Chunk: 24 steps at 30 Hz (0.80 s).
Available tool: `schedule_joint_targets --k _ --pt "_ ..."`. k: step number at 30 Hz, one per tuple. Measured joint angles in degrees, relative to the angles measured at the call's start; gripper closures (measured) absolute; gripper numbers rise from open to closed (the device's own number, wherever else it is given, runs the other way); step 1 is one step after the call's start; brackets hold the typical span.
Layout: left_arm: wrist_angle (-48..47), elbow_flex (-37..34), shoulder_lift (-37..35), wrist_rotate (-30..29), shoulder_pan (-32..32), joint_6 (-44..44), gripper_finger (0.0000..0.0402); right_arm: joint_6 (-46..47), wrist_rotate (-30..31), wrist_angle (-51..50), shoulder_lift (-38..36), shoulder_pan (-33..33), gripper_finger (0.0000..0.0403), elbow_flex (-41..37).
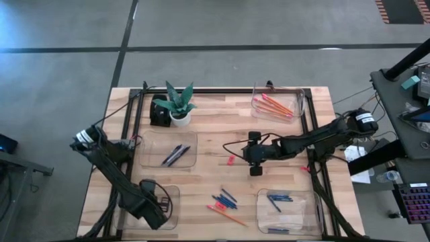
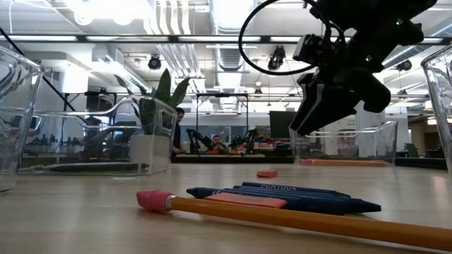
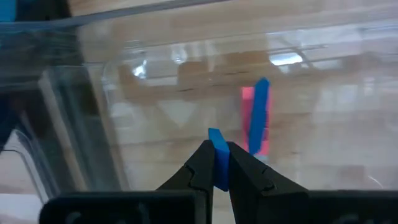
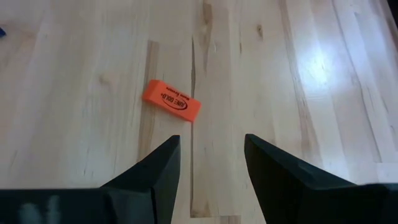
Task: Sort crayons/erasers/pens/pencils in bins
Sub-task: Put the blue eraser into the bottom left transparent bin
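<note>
Orange eraser (image 4: 171, 101) flat on table (image 1: 215, 131) just ahead of right gripper (image 4: 211, 162), jaws wide and empty; light, stiff, grippy, pinch its long sides; left gripper (image 3: 217, 165) clamps blue crayon (image 3: 217, 146) over bin (image 1: 171, 195).

table (image 4: 74, 93): pale smooth wood | bins (image 3: 93, 93): clear glossy plastic | eraser (image 4: 171, 101): matt orange

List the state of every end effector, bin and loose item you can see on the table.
Left end effector: shut on blue crayon, over near-left bin.
Right end effector: open, empty, hovering short of orange eraser.
Orange eraser: flat on bare table.
Far-right bin: holds pencils.
Loose pencil: lying on table.
Plant: upright.
</note>
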Motion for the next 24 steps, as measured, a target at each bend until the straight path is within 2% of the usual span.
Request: schedule_joint_targets --k 8,18,21,24 --pt "-0.1 0.0 1.8 0.0 0.0 0.0 0.0378 0.7 0.0 0.1 0.0 0.0 0.0232 0.0" --pt "0.0 0.1 1.2 1.5 0.0 1.9 0.028 0.1 0.0 0.1 0.0 0.0 0.0232 0.0" --pt "0.0 0.4 -0.3 5.4 0.0 2.0 0.0264 -1.4 0.0 0.1 0.0 0.0 0.0232 0.0" --pt "0.0 0.8 -2.3 5.1 0.0 1.6 0.0261 -3.6 0.0 0.2 0.0 0.0 0.0232 0.0"
